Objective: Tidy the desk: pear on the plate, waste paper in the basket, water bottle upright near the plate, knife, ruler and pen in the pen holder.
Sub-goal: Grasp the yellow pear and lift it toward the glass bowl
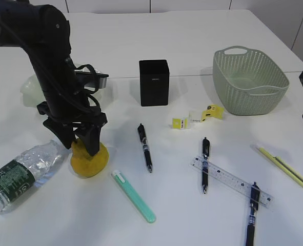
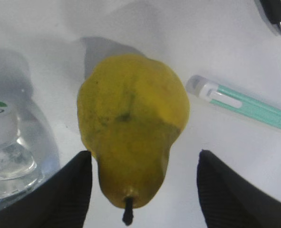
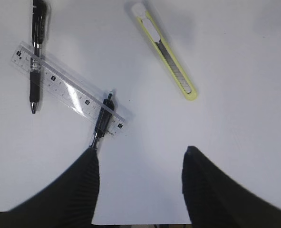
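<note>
Exterior view, left to right: water bottle (image 1: 17,174) lying on its side on the desk (image 1: 192,46); plate (image 1: 32,89) mostly hidden behind left arm; left gripper (image 1: 79,143) spread wide astride the pear (image 1: 89,160), fingers (image 2: 69,190) not touching it; teal knife (image 1: 134,196); pen (image 1: 144,147); pen holder (image 1: 154,82); paper scraps (image 1: 198,116); ruler (image 1: 231,182) across two pens; basket (image 1: 249,80); yellow knife (image 1: 282,165); right gripper (image 3: 140,190) open, empty.

The pear (image 1: 89,160) lies between the water bottle (image 1: 18,174) and the pen holder (image 1: 154,82).
</note>
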Robot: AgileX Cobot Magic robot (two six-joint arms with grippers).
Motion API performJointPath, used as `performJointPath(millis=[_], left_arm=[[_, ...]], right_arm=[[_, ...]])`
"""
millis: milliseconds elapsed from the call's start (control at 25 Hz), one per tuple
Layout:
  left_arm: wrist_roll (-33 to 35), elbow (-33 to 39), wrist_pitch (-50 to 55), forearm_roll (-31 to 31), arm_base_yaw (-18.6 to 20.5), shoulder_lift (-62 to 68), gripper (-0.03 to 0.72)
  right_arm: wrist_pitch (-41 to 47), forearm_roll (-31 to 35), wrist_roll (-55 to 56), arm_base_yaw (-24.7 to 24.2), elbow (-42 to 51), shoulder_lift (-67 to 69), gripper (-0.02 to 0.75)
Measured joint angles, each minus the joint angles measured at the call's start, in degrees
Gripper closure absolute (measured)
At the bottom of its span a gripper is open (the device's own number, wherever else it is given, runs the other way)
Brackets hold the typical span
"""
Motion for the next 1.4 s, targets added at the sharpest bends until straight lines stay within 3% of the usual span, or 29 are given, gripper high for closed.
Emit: performJointPath(millis=[1400], left_arm=[[0.00, 1.62, -0.13, 0.82, 0.00, 0.98, 0.221]], right_arm=[[0.00, 0.00, 0.00, 0.00, 0.00, 0.00, 0.296]])
